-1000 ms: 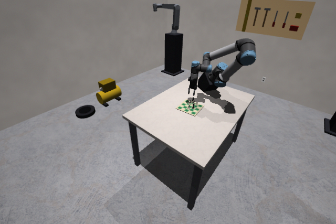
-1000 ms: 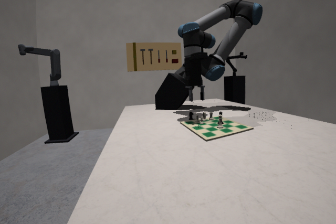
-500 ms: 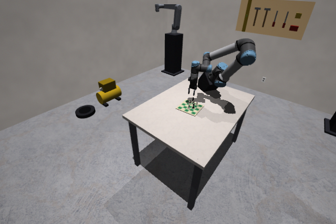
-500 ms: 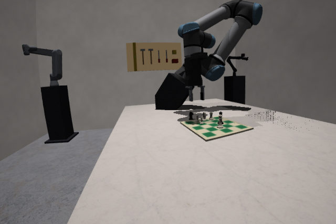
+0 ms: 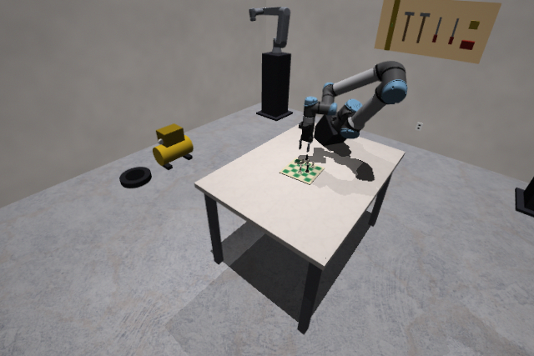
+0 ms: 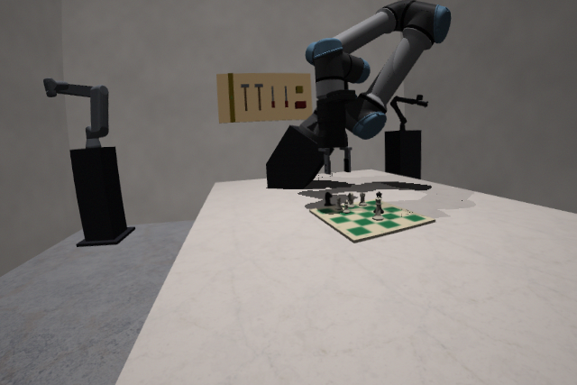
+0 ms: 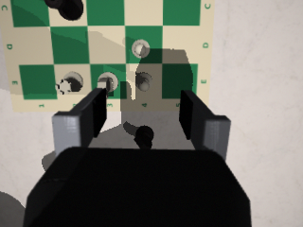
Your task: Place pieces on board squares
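Above the near edge of the board (image 7: pixel 35 44), the gripper (image 7: pixel 142 115) hangs with its fingers spread wide and nothing between them. Only the wrist view lets the squares be read: row E lies just ahead of the fingertips, holding three pale pieces side by side, the white rook (image 7: pixel 72 82) on E2 ahead and to the left, the white knight (image 7: pixel 108 80) on E3 just beyond the left finger, and the white pawn (image 7: pixel 143 80) on E4 straight ahead between the fingers. One more pale piece (image 7: pixel 140 47) stands farther ahead in row D. Directly under the gripper, off the board on the surface (image 7: pixel 256 95), stands the black knight (image 7: pixel 143 135). A dark piece (image 7: pixel 66 7) at the far left is cut off by the frame. From the exterior view, the height of the gripper (image 6: pixel 337 164) above the pieces shows, as does a tall black piece (image 6: pixel 378 206) upright on the board (image 6: pixel 359 232). The top view shows the board (image 5: pixel 286 171) small on the surface (image 5: pixel 275 214).
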`<state>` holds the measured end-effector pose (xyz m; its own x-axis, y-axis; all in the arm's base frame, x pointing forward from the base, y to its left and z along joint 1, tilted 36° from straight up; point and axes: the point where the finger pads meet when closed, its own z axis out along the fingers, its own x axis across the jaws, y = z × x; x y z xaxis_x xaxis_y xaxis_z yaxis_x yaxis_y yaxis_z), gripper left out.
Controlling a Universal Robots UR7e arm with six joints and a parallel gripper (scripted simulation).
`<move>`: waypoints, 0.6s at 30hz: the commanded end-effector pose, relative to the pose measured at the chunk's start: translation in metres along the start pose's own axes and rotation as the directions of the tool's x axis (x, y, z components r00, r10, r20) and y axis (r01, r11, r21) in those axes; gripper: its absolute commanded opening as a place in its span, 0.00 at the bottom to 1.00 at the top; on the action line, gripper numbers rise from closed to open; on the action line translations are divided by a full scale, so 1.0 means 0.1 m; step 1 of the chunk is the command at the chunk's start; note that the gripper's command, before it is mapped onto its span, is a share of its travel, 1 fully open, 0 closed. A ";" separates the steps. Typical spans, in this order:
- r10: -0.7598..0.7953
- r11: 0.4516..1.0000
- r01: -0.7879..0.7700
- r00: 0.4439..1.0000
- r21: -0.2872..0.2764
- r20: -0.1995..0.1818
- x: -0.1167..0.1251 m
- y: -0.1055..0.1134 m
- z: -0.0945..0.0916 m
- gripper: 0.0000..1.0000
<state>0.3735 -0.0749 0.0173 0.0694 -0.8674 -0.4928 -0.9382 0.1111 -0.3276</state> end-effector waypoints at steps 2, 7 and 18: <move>0.054 0.999 -0.054 0.999 0.001 -0.001 0.01 0.00 0.00 1.00; 0.145 0.989 -0.145 0.989 0.001 -0.001 0.03 0.01 0.00 1.00; 0.391 0.920 -0.391 0.920 0.001 -0.001 0.07 0.06 0.00 1.00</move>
<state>0.3699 -0.0788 0.0133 -0.2071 -0.7952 -0.5698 -0.9172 0.3605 -0.1697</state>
